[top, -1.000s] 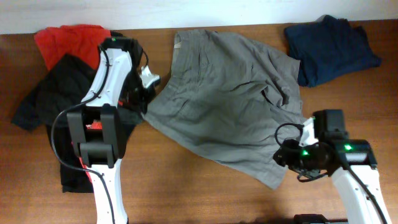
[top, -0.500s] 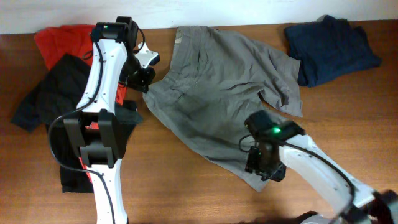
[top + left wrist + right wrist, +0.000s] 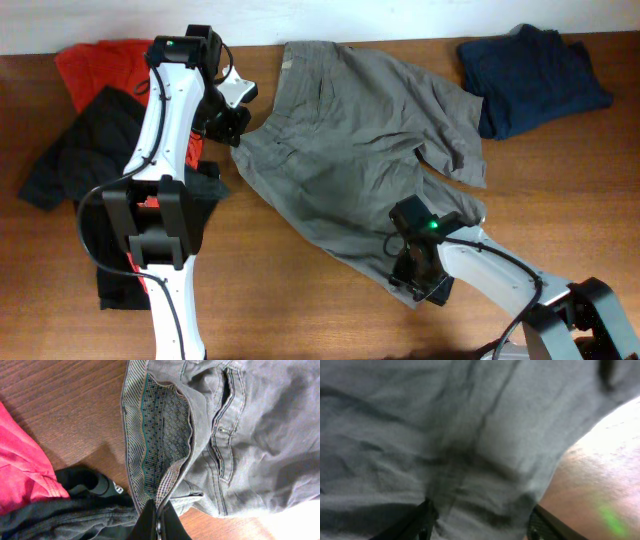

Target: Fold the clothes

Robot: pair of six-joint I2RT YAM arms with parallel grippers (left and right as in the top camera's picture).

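l gripper clamped on grey shorts at waistband edge — r gripper released, jaws spread wide over shorts' lower hem.

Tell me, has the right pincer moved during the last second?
Yes. The right pincer moved left along the lower edge of the grey shorts, away from the blue garment.

The overhead view is bright, even and sharp, with soft shadows beside the arms on the tabletop. The left wrist view is crisp, but its lower right corner burns out white. The right wrist view blurs the grey shorts, with glare on the wood at right.
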